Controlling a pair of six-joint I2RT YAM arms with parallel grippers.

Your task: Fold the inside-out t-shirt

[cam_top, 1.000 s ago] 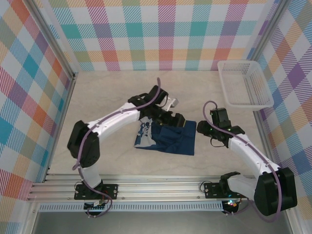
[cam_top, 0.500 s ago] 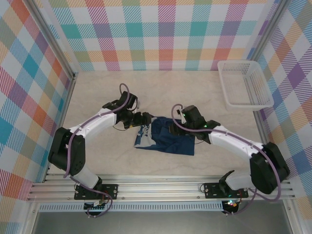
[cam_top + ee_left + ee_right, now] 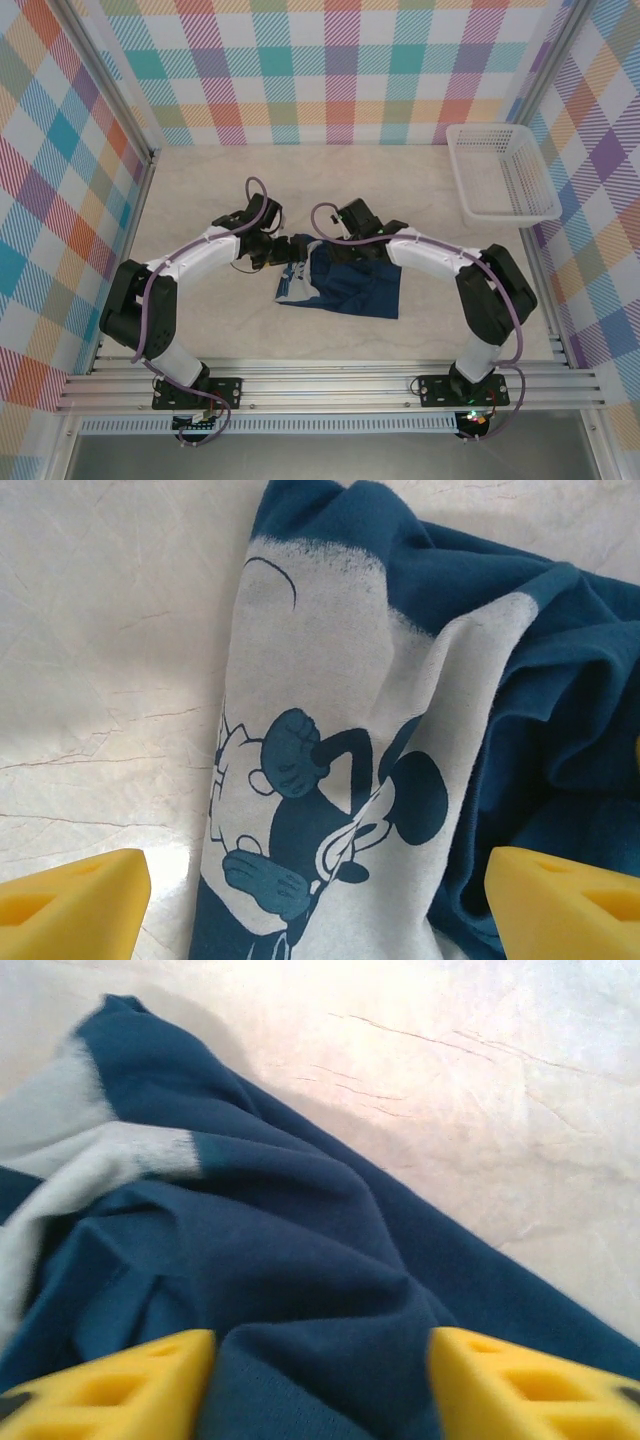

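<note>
You're partway, by my read: inside-out t-shirt (image 3: pixel 345 285) lies at desk (image 3: pixel 200 190) centre as rough rectangle, rumpled, edges uneven; neat folds not yet done. Navy cloth, pale cartoon print panel on left side. Left gripper (image 3: pixel 320 890) spread wide over print, holding nothing. Right gripper (image 3: pixel 320 1380) straddles cloth ridge at far edge; cannot tell whether it pinches.

Even, diffuse light, seemingly from overhead, filled the top view. The pale table (image 3: pixel 200 190) was bright without glare, and the arms (image 3: pixel 190 265) cast only faint, soft shadows. That picture was sharp. The left wrist view was crisp on the t-shirt (image 3: pixel 330 780) print, with a glossy white sheen on the table at lower left, and the yellow fingertips (image 3: pixel 70 900) looked slightly soft. The right wrist view was blurry. Its near cloth and fingertips were out of focus, the table was washed out, and a soft shadow ran along the cloth's upper edge.
</note>
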